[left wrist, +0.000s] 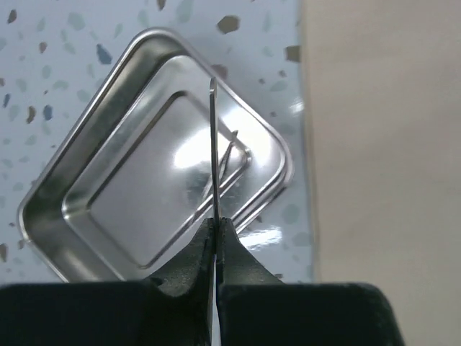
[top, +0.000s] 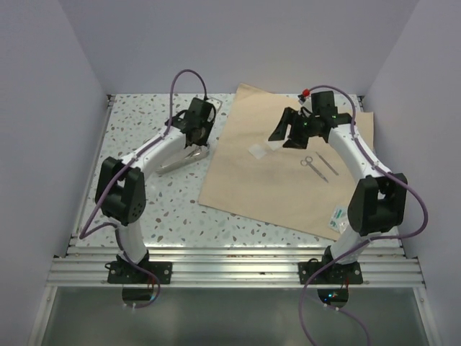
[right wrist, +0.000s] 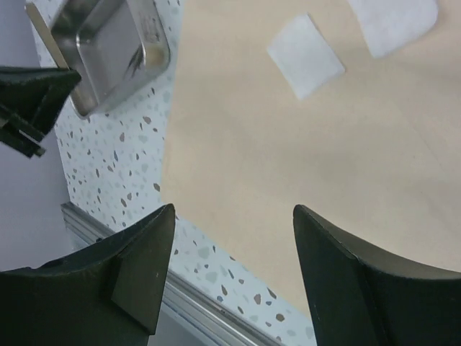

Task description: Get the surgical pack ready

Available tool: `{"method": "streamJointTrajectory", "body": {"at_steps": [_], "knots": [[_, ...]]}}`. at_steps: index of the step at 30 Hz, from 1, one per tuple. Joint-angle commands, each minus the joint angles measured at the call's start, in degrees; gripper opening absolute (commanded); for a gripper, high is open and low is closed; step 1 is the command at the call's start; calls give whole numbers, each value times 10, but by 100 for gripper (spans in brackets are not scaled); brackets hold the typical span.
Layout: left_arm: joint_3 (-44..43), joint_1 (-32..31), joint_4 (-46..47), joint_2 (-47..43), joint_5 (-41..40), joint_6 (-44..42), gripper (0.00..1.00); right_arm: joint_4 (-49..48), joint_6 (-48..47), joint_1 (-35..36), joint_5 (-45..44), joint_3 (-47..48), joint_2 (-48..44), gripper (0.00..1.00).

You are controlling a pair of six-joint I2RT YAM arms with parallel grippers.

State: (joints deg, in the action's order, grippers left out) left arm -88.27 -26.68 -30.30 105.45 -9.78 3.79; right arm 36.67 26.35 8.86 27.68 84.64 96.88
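The speckled surface (top: 158, 209) carries a large tan wrap sheet (top: 252, 180), spread flat at an angle across the right half. Over the sheet's far part hangs the right tool (right wrist: 234, 213), its fingers spread wide with nothing between them. The left tool (left wrist: 216, 225) hangs over the bare surface just left of the sheet. Its fingers are pressed together on a thin metal strip (left wrist: 213, 144), seen edge-on, which points out from the tips.

Under it the shiny rectangular metal tray (left wrist: 94, 209) sits on the surface, turned diagonally, one corner near the sheet's left edge but off it. Whether the strip touches the tray floor cannot be told.

A white gauze square (right wrist: 306, 56) lies flat on the sheet, and a second white piece (right wrist: 396, 21) lies near it, cut by the frame edge. Closer to the right arm, small scissors (top: 307, 163) and a slim straight instrument (top: 325, 166) lie side by side on the sheet, not touching. A small white-and-green packet (top: 338, 214) rests at the sheet's near right corner.
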Motion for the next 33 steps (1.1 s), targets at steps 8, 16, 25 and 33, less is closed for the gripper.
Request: {"method": "streamJointTrajectory", "body": {"at_steps": [8,16,25,33], "knots": [[-31,64,-45,104,-187,-179,0,46,-28,10,3,-36,-5,70],[-72,96,-73,136,-38,-165,0,39,-32,9,4,-44,2,71],[-28,94,-79,112,6,-156,3,28,-34,9,9,-33,20,71],[4,93,-73,87,26,-153,16,17,-31,9,10,-33,29,70]]}}
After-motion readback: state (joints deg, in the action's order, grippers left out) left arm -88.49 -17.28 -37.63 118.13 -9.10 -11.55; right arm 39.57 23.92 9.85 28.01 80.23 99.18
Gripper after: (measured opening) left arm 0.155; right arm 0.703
